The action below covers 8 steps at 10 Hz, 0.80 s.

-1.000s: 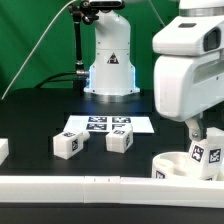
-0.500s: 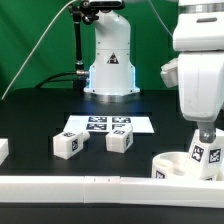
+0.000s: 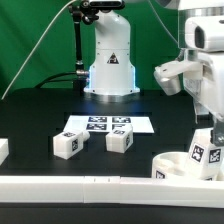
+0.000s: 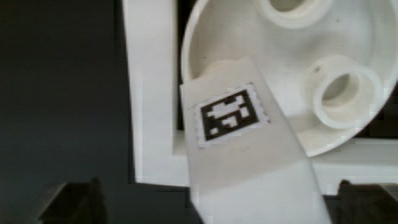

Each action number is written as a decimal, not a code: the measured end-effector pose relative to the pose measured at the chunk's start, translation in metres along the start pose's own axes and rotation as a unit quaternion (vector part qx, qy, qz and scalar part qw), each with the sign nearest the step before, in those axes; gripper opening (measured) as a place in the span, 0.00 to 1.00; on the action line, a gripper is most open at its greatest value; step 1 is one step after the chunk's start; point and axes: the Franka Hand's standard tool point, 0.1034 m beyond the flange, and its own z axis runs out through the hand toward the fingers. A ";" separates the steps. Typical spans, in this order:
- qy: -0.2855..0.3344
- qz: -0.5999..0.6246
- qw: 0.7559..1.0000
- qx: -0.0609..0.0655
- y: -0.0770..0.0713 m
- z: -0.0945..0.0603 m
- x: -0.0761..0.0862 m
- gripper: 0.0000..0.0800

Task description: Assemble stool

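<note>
On the black table [image 3: 30, 115], at the exterior view's far left, a white block [image 3: 3, 150] pokes in, cut off by the frame, so I cannot say what it is. Next along sits a loose leg [image 3: 67, 143], a short white block with a black-and-white tag on its face. A little to its right is a second loose leg [image 3: 120, 140], tagged the same way; the two are near each other but apart.

Just behind them the marker board [image 3: 108, 125] lies flat. Further back stands the arm's white base [image 3: 108, 62], with a green backdrop [image 3: 40, 40] behind it. A long white border bar [image 3: 90, 185] runs across the front.

At the exterior view's right, the round seat [image 3: 172, 163] lies just beside that bar; I cannot tell whether they touch. A third leg [image 3: 203, 152] stands upright on the seat, its tag facing the camera. The arm [image 3: 205, 60] hangs right above this leg.

In the wrist view the seat shows two round holes. The gripper [image 4: 222, 200] has its jaws spread wide, with the dark fingertips [image 4: 75, 200] to either side of the standing leg's top end, clamped on nothing.
</note>
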 end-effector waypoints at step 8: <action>-0.011 -0.106 0.994 0.008 -0.004 0.010 -0.012 0.42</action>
